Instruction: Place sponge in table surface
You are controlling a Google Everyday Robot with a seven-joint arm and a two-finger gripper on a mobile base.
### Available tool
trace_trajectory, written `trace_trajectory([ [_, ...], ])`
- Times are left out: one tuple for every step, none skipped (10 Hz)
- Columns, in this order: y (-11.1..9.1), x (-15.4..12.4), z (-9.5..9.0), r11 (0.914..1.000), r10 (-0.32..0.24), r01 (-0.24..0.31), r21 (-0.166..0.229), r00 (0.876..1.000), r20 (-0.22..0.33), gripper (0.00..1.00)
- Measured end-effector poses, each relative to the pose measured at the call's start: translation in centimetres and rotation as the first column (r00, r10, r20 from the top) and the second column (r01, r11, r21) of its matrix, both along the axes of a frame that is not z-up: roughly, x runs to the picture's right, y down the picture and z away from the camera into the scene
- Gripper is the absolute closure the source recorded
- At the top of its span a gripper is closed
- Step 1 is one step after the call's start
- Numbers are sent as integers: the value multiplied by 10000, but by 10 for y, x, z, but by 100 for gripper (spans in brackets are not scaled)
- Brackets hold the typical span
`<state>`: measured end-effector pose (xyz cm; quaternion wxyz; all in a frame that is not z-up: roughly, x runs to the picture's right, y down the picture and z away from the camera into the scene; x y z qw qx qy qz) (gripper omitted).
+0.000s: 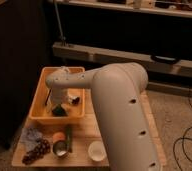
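My gripper point(57, 103) points down inside the orange-yellow bin point(39, 114) at the table's back left, with its jaws standing wide. The teal sponge point(59, 111) lies on the bin floor right under the gripper's tips. I cannot tell whether they touch. The big white arm point(119, 110) sweeps in from the lower right and hides much of the wooden table surface point(86, 131), which shows in front of the bin.
A small dark object point(75, 100) also lies in the bin. In front of it are a pale cloth point(31, 134), dark grapes point(35, 151), an orange item point(59, 136), a metal can point(60, 148) and a white cup point(96, 150). A dark wall stands at the left.
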<state>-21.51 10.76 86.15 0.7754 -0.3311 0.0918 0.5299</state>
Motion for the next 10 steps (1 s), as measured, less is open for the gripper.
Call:
trace_trajectory([
  [4,-1,2,10000,1,0,-46,10000,68,20],
  [9,-1,6,9999,-39,40,-111,9999,93,20],
  [12,-2,9,9999,-86,88,-139,9999,91,20],
  [16,-2,12,9996,-236,237,-165,9997,35,20],
  [21,-6,15,9989,-413,413,-217,9991,4,20],
  [25,-10,17,9978,-603,602,-261,9982,-60,20],
  [30,-12,21,9960,-833,824,-359,9962,-257,20],
  [33,-12,24,9940,-1030,1012,-423,9938,-426,20],
  [37,-16,27,9908,-1272,1241,-532,9901,-600,20],
  [39,-18,29,9885,-1422,1380,-612,9873,-710,20],
])
